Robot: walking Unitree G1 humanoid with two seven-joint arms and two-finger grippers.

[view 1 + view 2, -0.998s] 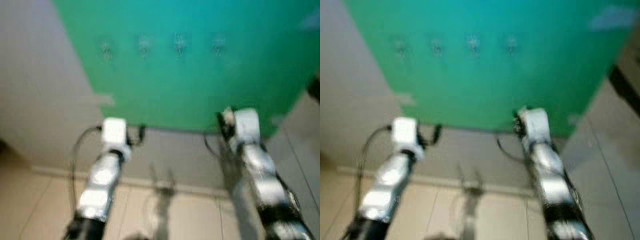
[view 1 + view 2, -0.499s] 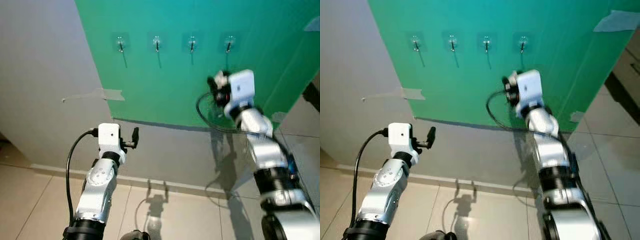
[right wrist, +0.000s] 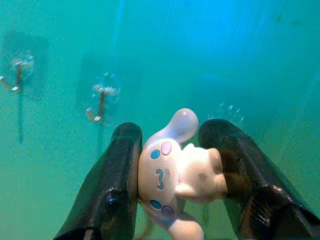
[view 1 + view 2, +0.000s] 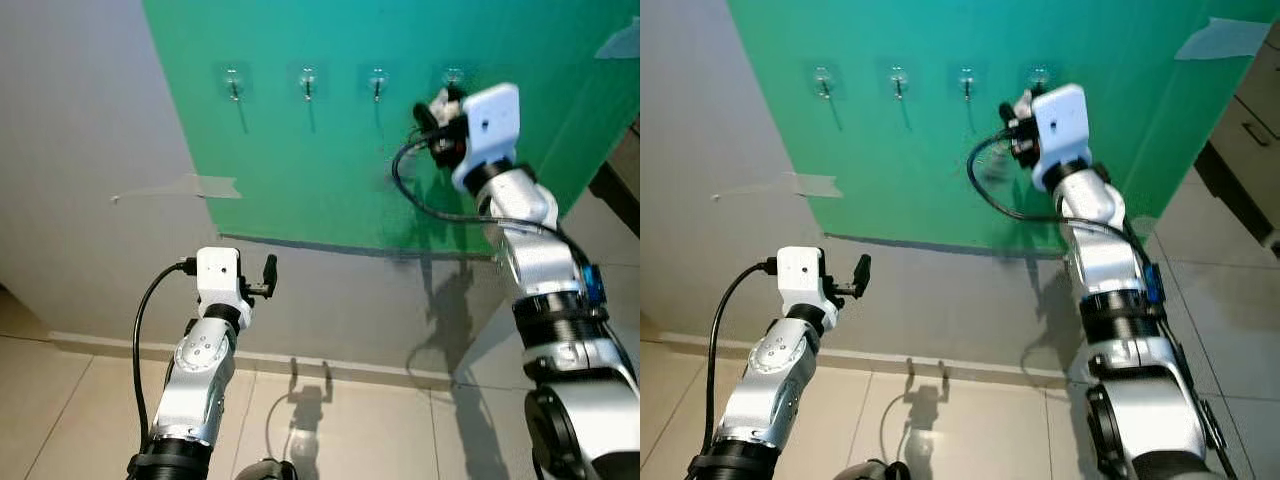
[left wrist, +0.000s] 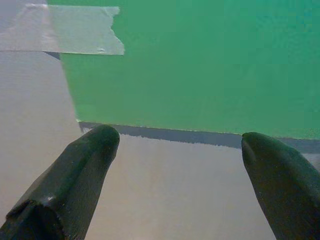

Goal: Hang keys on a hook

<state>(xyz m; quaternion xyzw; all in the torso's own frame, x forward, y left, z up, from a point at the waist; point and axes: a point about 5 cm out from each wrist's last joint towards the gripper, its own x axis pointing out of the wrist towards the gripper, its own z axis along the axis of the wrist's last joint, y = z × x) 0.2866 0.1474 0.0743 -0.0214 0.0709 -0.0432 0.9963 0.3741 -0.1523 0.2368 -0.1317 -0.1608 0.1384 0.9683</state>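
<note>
Jaws, right gripper [image 3: 170,175]: clamped on a white plush-style keychain figure [image 3: 177,175]; keys themselves hidden behind the figure and fingers.
Jaws, left gripper [image 5: 180,145]: spread wide, nothing between the fingers.
Green panel [image 4: 330,160]: covers the upper wall; far edge cut off by the frame.
Right arm [image 4: 530,250]: raised, wrist at the panel near the hook row's 3 o'clock end.
Left arm [image 4: 200,360]: low, at 7 o'clock in the head view, pointing at the panel's lower edge.
Tape strip [image 5: 65,36]: on the panel's corner.
Hooks [image 4: 307,83]: four in a row; the fourth [image 4: 453,76] is partly masked by the right wrist.
Ring-to-hook contact: cannot tell.
</note>
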